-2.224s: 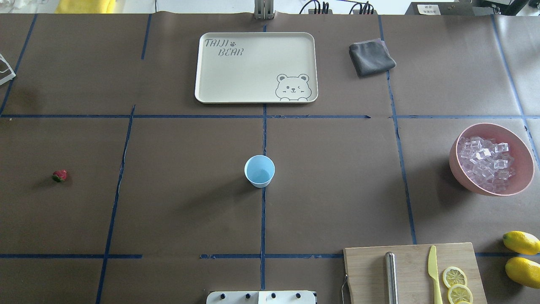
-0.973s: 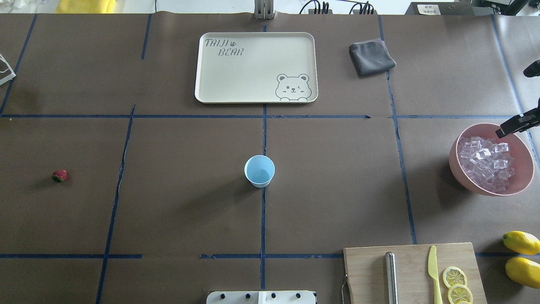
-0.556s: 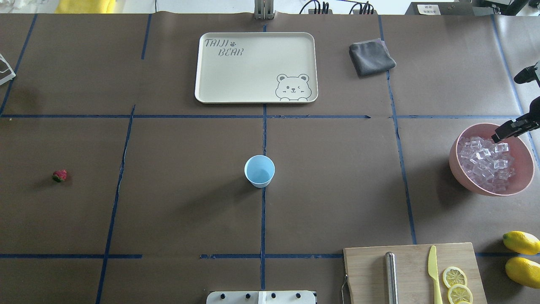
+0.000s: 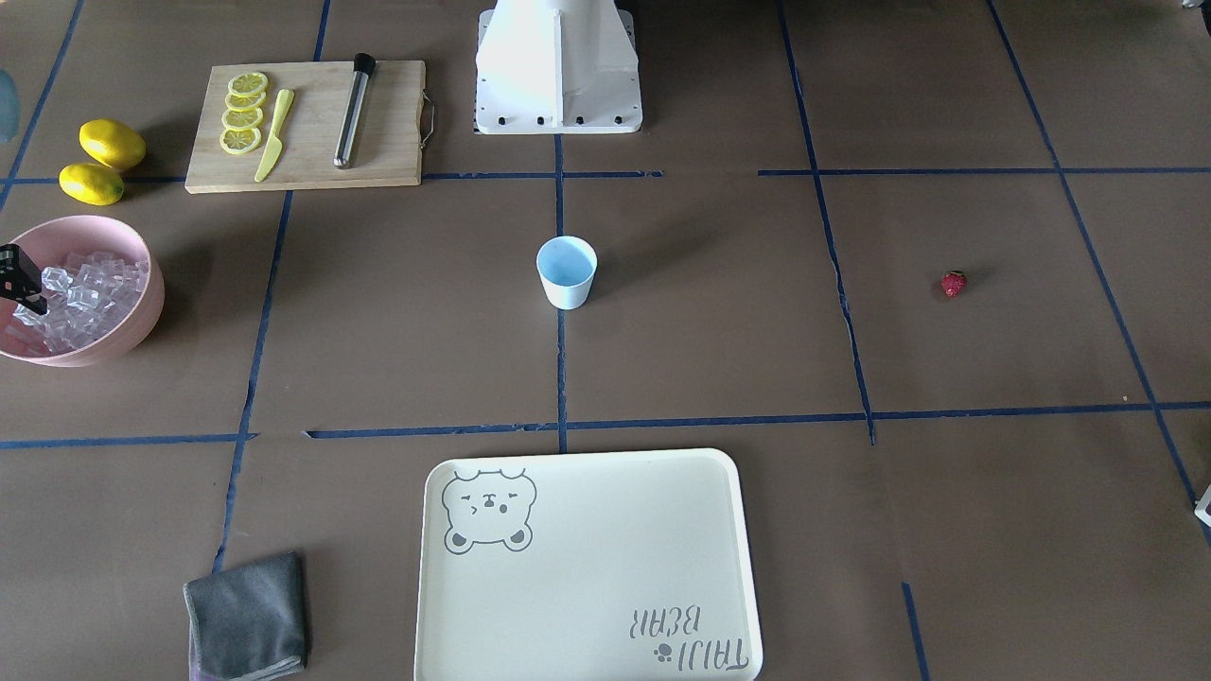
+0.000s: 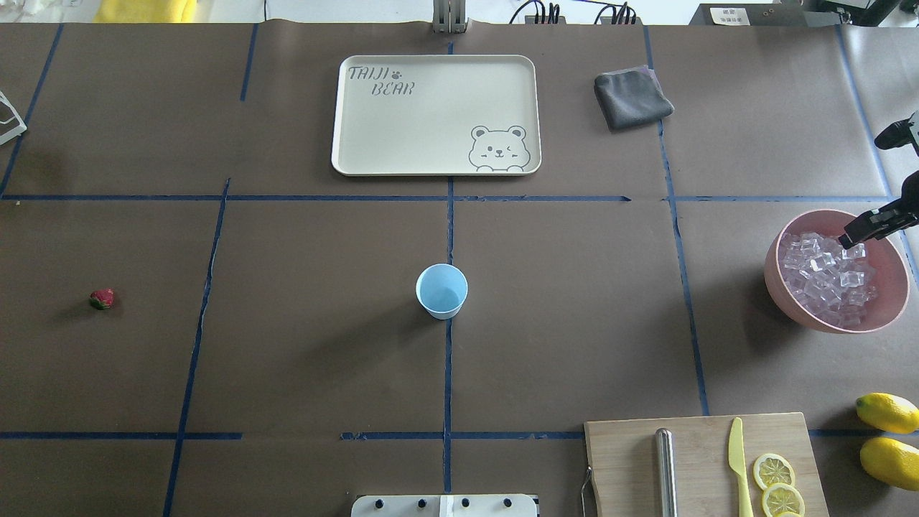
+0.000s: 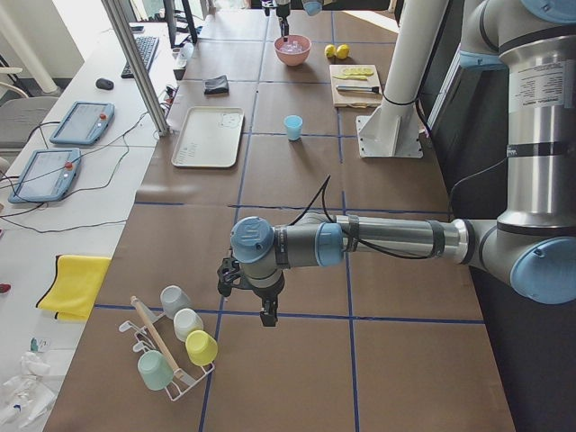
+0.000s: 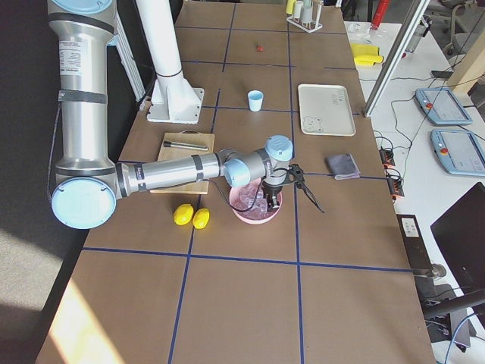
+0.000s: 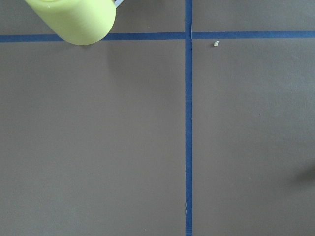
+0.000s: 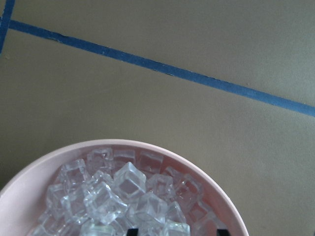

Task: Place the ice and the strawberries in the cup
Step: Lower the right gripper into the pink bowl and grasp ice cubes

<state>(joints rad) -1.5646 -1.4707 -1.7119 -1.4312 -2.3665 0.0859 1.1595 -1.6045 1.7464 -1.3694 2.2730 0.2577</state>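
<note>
The pale blue cup stands upright and empty at the table's centre, also in the front view. The red strawberry lies alone far to the left. Clear ice cubes fill the pink bowl at the right. My right gripper is about half open and closing at the bowl's far right rim, one finger over the ice and the other beyond the rim. The right wrist view shows the ice just below. My left gripper shows only in the exterior left view, far from the cup; I cannot tell its state.
A cream tray and a grey cloth lie at the far side. A cutting board holds a metal rod, a yellow knife and lemon slices; two lemons lie beside it. A rack of cups stands by the left gripper.
My right gripper came in from the right edge and moved over the ice bowl's rim, then sank slightly toward the ice. Cup and strawberry have not moved.
</note>
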